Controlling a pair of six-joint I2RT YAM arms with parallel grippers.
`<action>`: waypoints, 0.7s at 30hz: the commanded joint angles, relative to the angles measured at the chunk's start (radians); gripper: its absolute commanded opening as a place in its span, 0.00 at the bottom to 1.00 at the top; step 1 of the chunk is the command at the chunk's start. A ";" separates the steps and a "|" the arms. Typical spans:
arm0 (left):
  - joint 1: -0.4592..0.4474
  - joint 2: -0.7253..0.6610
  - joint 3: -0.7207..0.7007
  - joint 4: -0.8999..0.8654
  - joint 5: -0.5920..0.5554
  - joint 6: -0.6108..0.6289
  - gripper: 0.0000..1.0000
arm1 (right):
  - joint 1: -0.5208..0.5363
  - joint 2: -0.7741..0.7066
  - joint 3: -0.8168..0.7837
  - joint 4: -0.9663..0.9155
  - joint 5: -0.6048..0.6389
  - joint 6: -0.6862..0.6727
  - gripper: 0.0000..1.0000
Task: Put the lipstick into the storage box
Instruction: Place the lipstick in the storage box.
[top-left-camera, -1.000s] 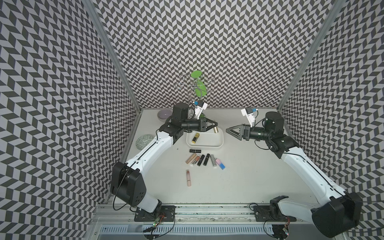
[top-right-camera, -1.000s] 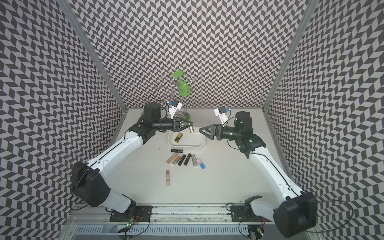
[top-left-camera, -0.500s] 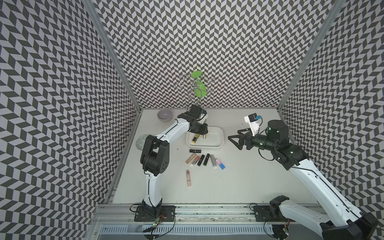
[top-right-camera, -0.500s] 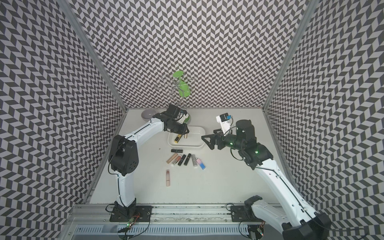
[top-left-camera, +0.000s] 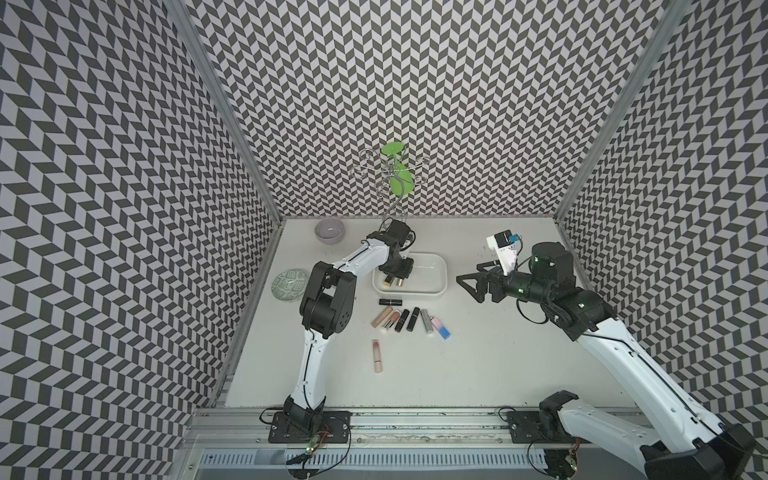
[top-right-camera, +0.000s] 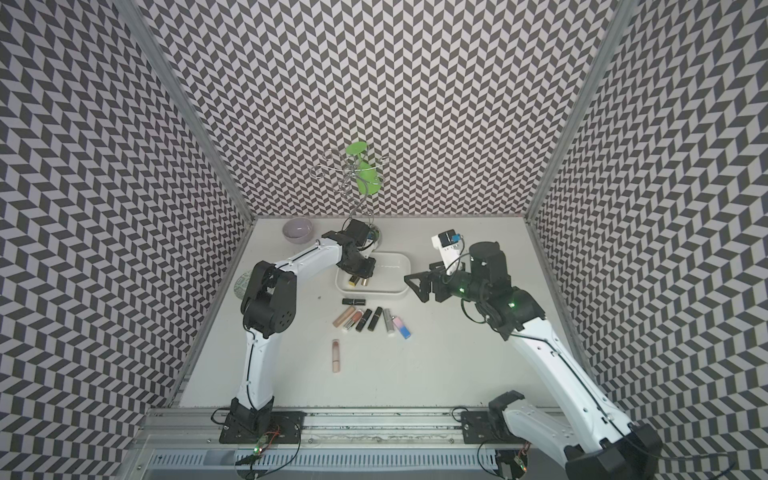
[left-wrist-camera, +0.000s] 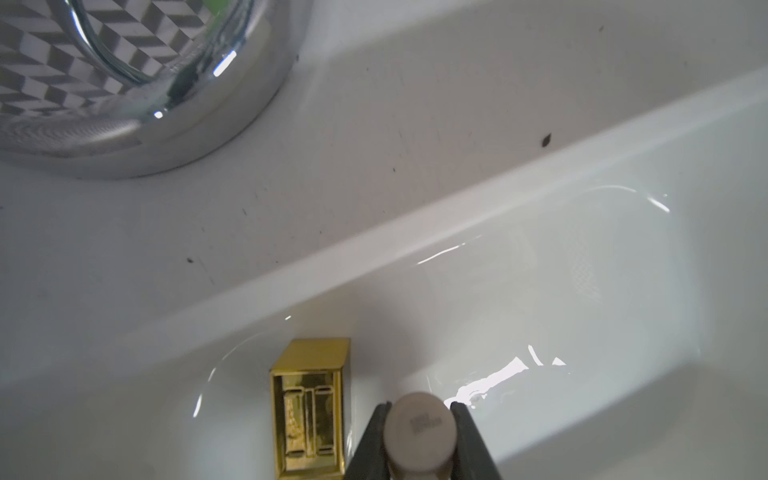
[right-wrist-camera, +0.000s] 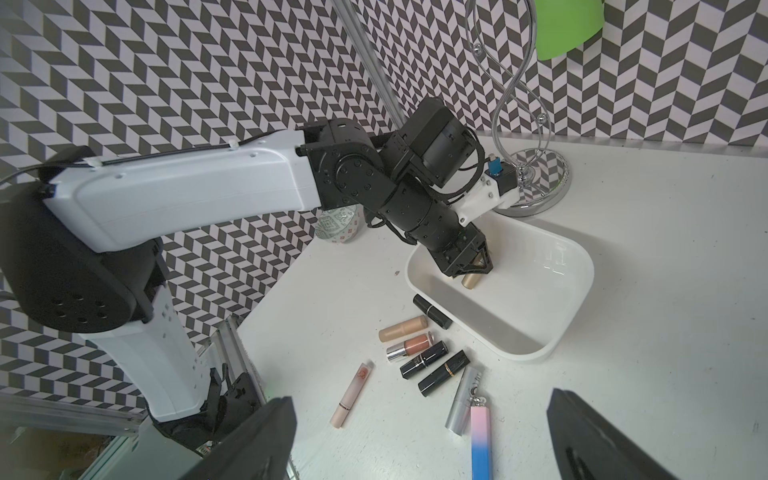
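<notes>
Most of the lipstick (right-wrist-camera: 470, 282) hides under the left gripper (right-wrist-camera: 473, 271).

This is looking like a robotics lab test cell. Black-and-white chevron-patterned wall panels (top-left-camera: 415, 83) are closing in a plain white tabletop (top-left-camera: 478, 365) on three sides, with bare aluminium corner posts (top-left-camera: 232, 124) holding them. Along the front edge a slotted aluminium rail (top-left-camera: 415, 419) is carrying two white-and-black jointed robot arms, the left arm (top-left-camera: 309, 365) and the right arm (top-left-camera: 623, 365). Small exposed circuit boards (top-left-camera: 312, 462) with loose wires are hanging below it.
</notes>
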 joint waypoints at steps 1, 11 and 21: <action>0.000 0.029 0.031 -0.018 -0.050 0.013 0.00 | 0.007 0.002 -0.018 0.034 0.001 0.001 0.99; 0.006 0.039 0.039 -0.024 -0.076 0.009 0.20 | 0.007 0.003 -0.032 0.046 -0.003 0.016 0.99; 0.010 0.031 0.037 -0.023 -0.074 0.008 0.35 | 0.007 -0.021 -0.036 0.035 -0.002 0.025 1.00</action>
